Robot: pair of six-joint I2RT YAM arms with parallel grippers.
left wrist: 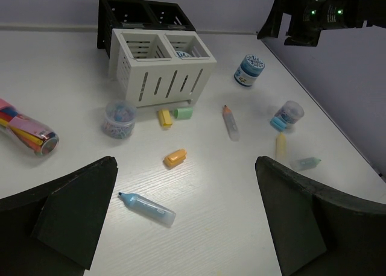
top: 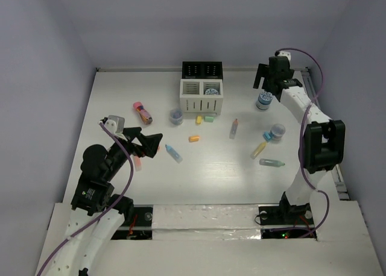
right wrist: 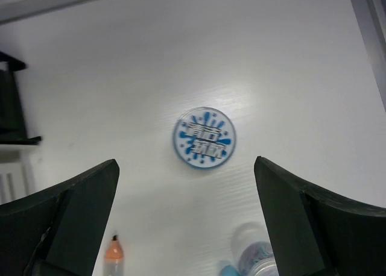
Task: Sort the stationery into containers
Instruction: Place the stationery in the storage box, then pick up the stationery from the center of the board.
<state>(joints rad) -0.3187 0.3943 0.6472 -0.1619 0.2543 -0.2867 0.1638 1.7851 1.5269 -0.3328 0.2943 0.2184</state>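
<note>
I see R pincer (right wrist: 186, 167) open over the blue-white jar (right wrist: 204, 137), near right edge of the surface (top: 205, 179). L pincer (left wrist: 186, 161) open too, near-left.

I have the left gripper (top: 151, 144) high with jaws wide apart; the right gripper (top: 269, 84), arm stretched far, is likewise spread.
</note>
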